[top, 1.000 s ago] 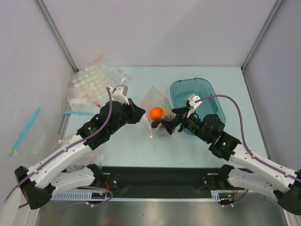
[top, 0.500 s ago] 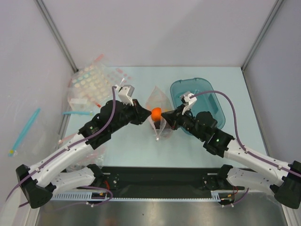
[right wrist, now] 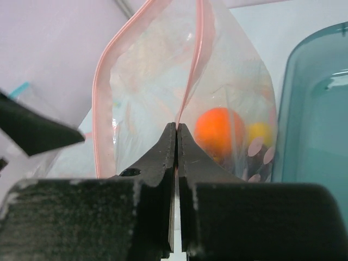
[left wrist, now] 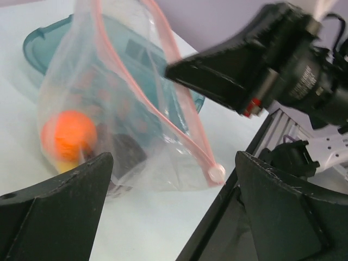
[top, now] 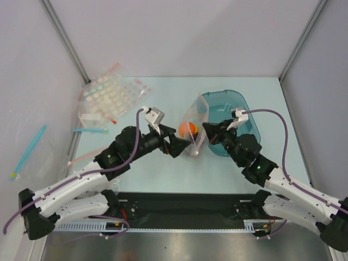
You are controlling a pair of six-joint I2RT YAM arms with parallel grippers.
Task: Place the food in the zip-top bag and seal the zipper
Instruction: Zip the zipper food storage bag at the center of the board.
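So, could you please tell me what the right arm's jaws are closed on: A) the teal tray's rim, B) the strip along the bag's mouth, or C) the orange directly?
B: the right wrist view shows the right arm's jaws pinched shut on the zipper of the zip-top bag, with the orange loose inside.

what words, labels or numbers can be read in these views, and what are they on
No text can be read in any view.
Faint pale marks on the black housing behind the right tool, seen from the left wrist: too blurred to read.
The clear plastic zip-top bag with a pink strip, the teal plastic tray and the clear bags with pastel dots: no lettering seen.
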